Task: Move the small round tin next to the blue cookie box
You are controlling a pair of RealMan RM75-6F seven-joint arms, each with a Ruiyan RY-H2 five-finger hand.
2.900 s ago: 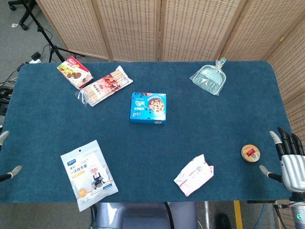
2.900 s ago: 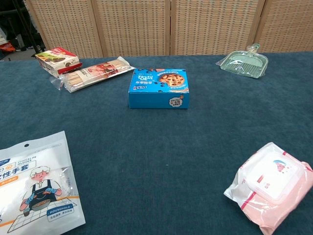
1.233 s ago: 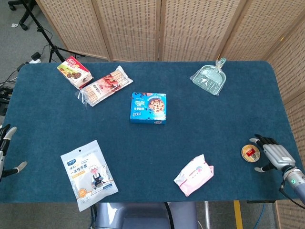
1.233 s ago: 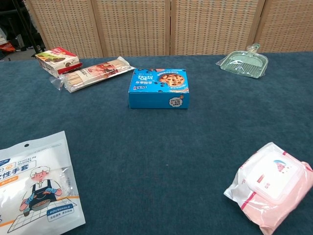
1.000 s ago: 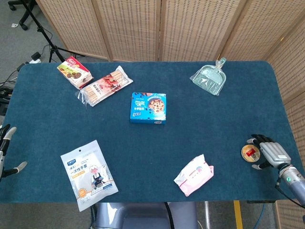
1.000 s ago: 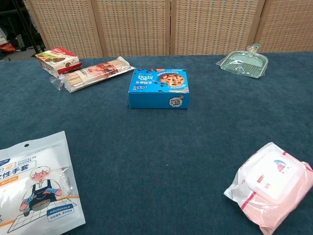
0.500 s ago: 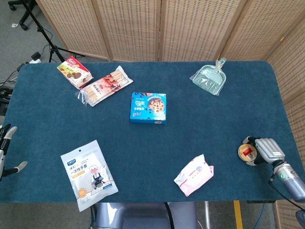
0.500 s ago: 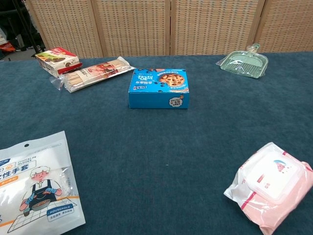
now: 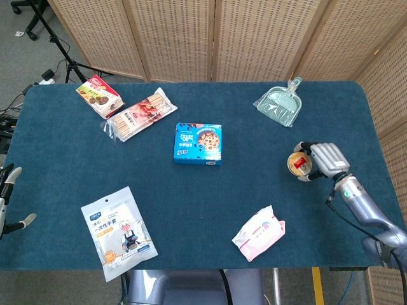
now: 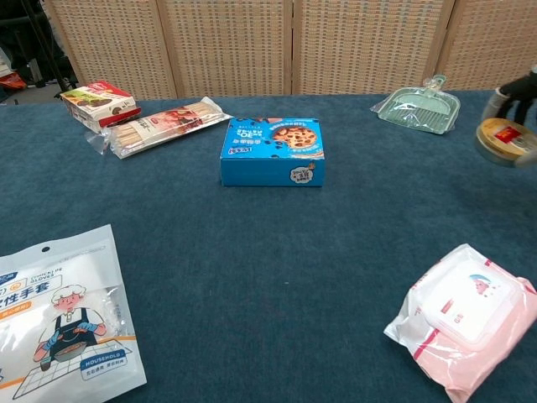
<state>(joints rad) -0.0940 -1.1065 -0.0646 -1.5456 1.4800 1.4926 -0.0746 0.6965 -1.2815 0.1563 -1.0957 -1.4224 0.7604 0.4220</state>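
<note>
My right hand (image 9: 321,160) grips the small round tin (image 9: 297,164), a gold tin with a red label, and carries it above the blue cloth at the right side of the table. The chest view shows the tin (image 10: 502,139) tilted at the right edge, with dark fingers (image 10: 513,91) curled over it. The blue cookie box (image 9: 198,144) lies flat near the table's middle, well to the left of the tin; the cookie box (image 10: 273,151) also shows in the chest view. At the left edge of the head view my left hand (image 9: 7,200) hangs off the table with its fingers apart, holding nothing.
A pink wipes pack (image 9: 258,232) lies near the front edge, below the tin. A green dustpan (image 9: 278,103) sits at the back right. A white glove bag (image 9: 118,231) is front left; a noodle pack (image 9: 140,114) and red snack box (image 9: 98,96) are back left.
My right hand closed around the tin at the table's right front, lifted it, and carried it up and to the left toward the middle. The left hand stayed put.
</note>
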